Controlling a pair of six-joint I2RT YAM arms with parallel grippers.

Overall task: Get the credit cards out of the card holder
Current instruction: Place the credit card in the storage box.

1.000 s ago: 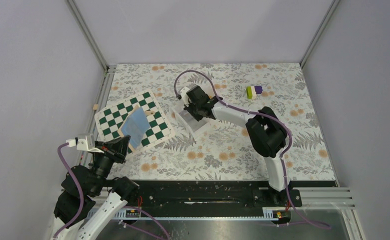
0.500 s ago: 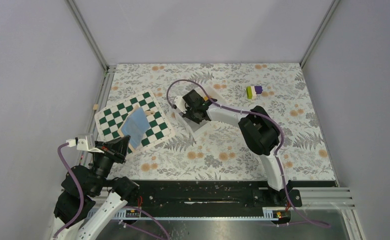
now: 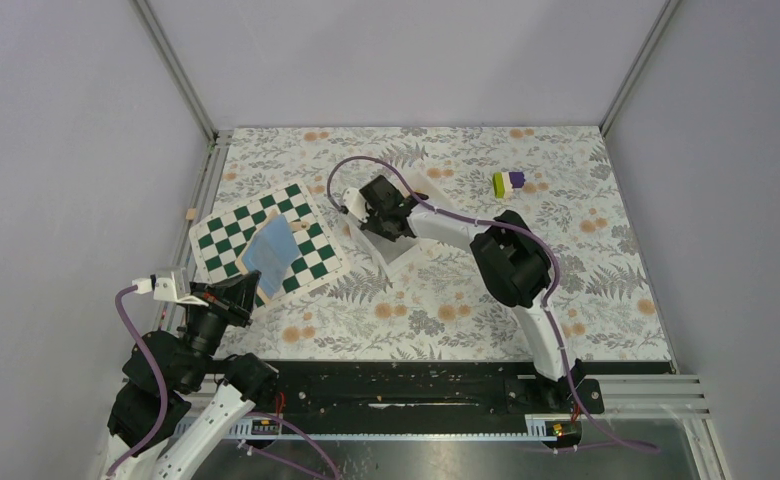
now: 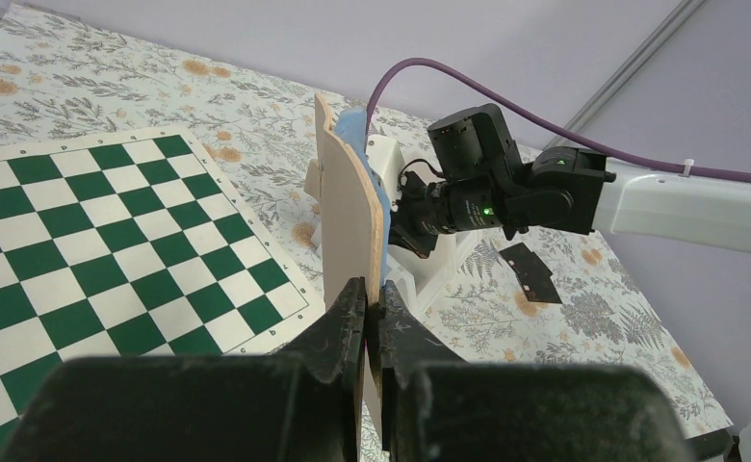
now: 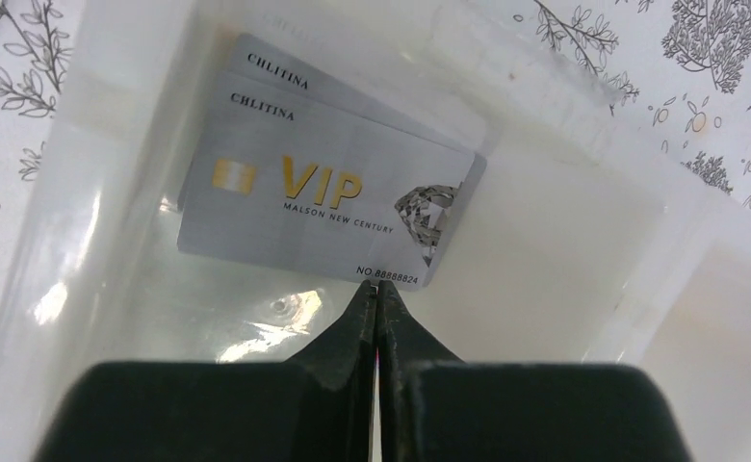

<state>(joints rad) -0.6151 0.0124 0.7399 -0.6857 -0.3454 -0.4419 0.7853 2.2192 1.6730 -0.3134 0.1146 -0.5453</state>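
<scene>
Right arm's wrist has shifted slightly left near the centre of the overhead view since a second ago. Left arm and what it holds unchanged.

Right gripper (image 5: 376,292): jaws pressed together, no gap seen. Tips meet at the lower edge of the top card; cannot tell if they nip it.

Credit cards (image 5: 323,192): two silver ones, stacked and slightly offset. Both lie in one compartment of the white tray (image 5: 564,221), upper centre of the right wrist view.

Left gripper (image 4: 372,298): jaws closed on the bottom edge of the card holder (image 4: 352,207). Holder stands upright and edge-on in the middle of the left wrist view, tan side toward the left of the frame, pale blue just showing behind. Overhead, it sits left of centre above the chequered board (image 3: 311,255).

Small purple, white and green block (image 3: 509,183) rests on the floral surface (image 3: 446,300), upper right, well apart from the tray.
</scene>
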